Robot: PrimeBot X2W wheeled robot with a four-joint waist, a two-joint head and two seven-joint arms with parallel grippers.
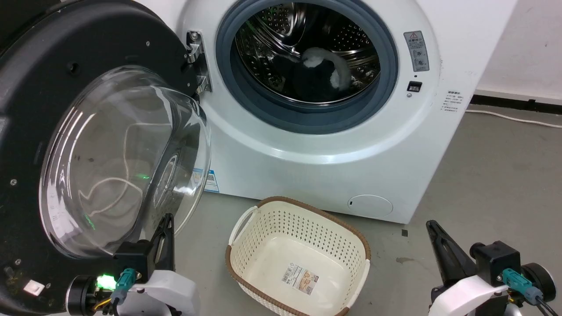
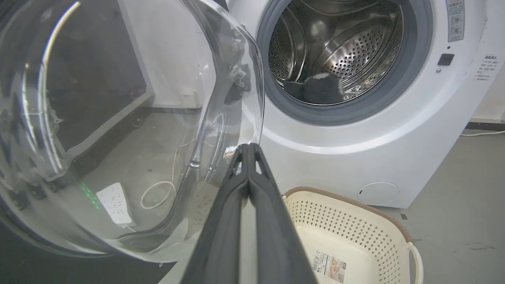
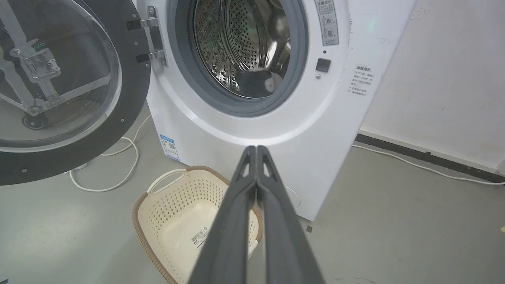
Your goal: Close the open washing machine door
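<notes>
The washing machine door [image 1: 52,114] stands swung wide open at the left, a black round frame with a bulging clear glass bowl [image 1: 127,162]. The white washing machine [image 1: 333,149] shows its grey gasket and steel drum, with dark and white laundry [image 1: 320,70] inside. My left gripper [image 1: 167,219] is shut, its tips just below the lower right rim of the glass bowl; in the left wrist view the left gripper [image 2: 248,146] lies close against the bowl's edge [image 2: 252,98]. My right gripper [image 1: 432,226] is shut and empty, low at the right, apart from the machine.
A cream perforated laundry basket [image 1: 246,219] with a brown rim stands empty on the grey floor in front of the machine, between my arms. A white cable [image 3: 118,173] lies on the floor under the door. A wall [image 1: 522,44] runs behind at the right.
</notes>
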